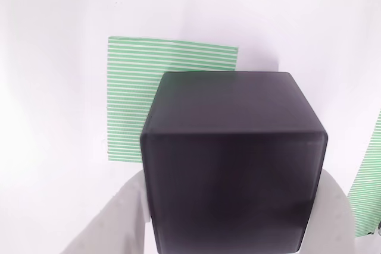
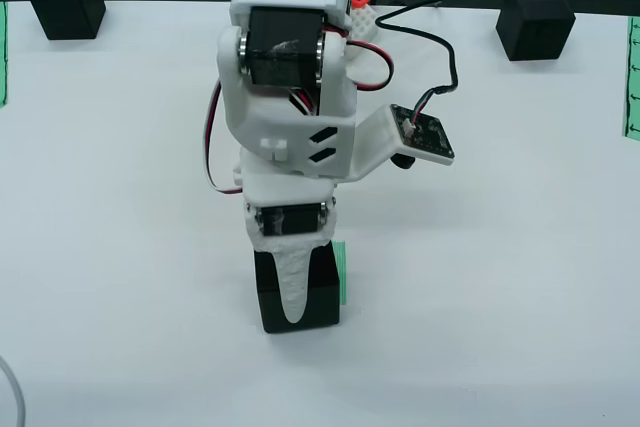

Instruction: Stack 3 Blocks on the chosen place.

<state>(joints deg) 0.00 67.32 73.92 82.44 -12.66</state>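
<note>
Blocks are the matter here, three matte black cubes in all. One block (image 1: 232,159) sits between the white jaws of the gripper (image 2: 296,292), which are closed on its sides; in the gripper-mounted view it looms large, its top face and near face both visible, with the pale curved fingers (image 1: 107,224) showing at the lower left and lower right. Behind and to the left of it in that view lies the chosen place (image 1: 134,96), a flat square patch of fine green-and-white stripes, partly covered by the block from this angle. A sliver of another striped patch (image 1: 369,176) shows at the right edge.

In the overhead view the white arm (image 2: 290,97) reaches down over the white tabletop (image 2: 500,297), and the held block appears low, at or just above the surface; whether it touches I cannot tell. A thin strip of the green patch peeks out just to its right. Two more blocks rest well apart at the far edge of the tabletop: one at the upper left (image 2: 68,4), one at the upper right (image 2: 535,22). Red and black wires (image 2: 420,22) loop from the arm to a small circuit board (image 2: 425,134) on its right side.
</note>
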